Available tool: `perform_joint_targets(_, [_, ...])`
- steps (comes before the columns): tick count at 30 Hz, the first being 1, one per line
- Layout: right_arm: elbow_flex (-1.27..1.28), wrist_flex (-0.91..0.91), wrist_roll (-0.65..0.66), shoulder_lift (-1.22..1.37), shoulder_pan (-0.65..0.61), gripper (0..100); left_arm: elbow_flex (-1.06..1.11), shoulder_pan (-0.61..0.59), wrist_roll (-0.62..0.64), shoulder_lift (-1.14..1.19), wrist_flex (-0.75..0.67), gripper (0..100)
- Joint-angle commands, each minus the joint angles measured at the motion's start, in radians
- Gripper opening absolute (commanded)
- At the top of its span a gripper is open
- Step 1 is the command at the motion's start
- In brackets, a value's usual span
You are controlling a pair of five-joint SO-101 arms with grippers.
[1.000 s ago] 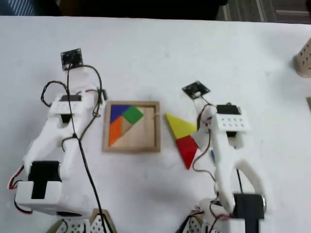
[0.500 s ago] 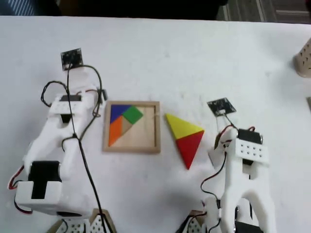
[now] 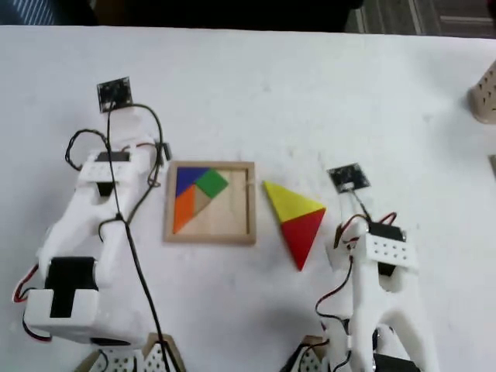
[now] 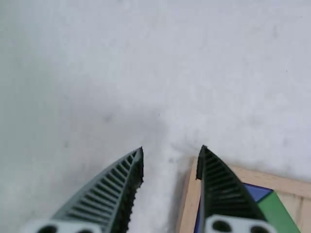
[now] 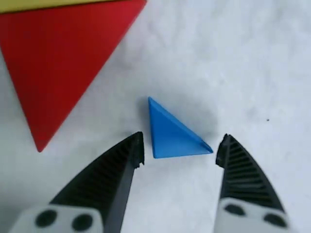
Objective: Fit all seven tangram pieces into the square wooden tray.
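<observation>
Quickly, left to right. Find left gripper [image 4: 171, 148] parked over the far left corner of the square wooden tray [image 3: 209, 239], jaws moderately apart, holding nothing; same spot as a second ago. See blue piece [image 3: 186, 180], green piece [image 3: 211, 183] and orange piece [image 3: 183, 211] seated in the tray's left part; can't tell whether the pale patch [image 3: 203, 200] beside them is a piece or bare wood. Find yellow triangle [image 3: 291, 201] and red triangle [image 3: 301, 232] touching edge to edge on the desk [image 3: 310, 101], just right of the tray, unmoved. Note right arm [image 3: 380, 263] pulled back from over those two toward the near right of the desk within the last second. Now see right gripper [image 5: 182, 136] hovering with jaws wide on either side of a small blue triangle [image 5: 167, 138] lying flat, not gripped. Reads as lining up a pick of that small piece; big triangles left for later, tray far from full.
</observation>
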Motion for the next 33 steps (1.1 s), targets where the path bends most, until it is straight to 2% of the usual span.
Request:
perform_joint_targets(1, [0.0,-0.016,0.048,-0.027,-0.042,19.6,-0.054,0.024,-0.011,-0.012,0.006,20])
perform_joint_targets(4, [0.0,-0.016,0.048,-0.025,-0.048,11.5,-0.054,0.024,-0.011,-0.012,0.008,20])
perform_joint_targets(10, [0.002,-0.016,0.048,-0.025,-0.045,20.2,-0.063,0.024,-0.011,-0.012,0.043,20])
perform_joint_targets(15, [-0.005,-0.059,0.048,-0.015,-0.067,18.3,-0.063,0.024,-0.011,-0.012,0.048,20])
perform_joint_targets(19, [-0.077,-0.059,0.04,0.097,-0.081,18.0,-0.063,0.024,-0.011,-0.012,0.048,20])
perform_joint_targets(24, [-0.219,0.038,0.038,0.294,-0.079,18.0,-0.063,0.024,-0.011,-0.012,0.044,20])
perform_joint_targets(28, [-0.247,0.058,0.038,0.326,-0.045,17.9,-0.063,0.021,-0.011,-0.012,0.046,20])
perform_joint_targets(33, [-0.253,0.056,0.037,0.326,-0.002,6.7,-0.063,0.022,-0.011,-0.012,0.046,20])
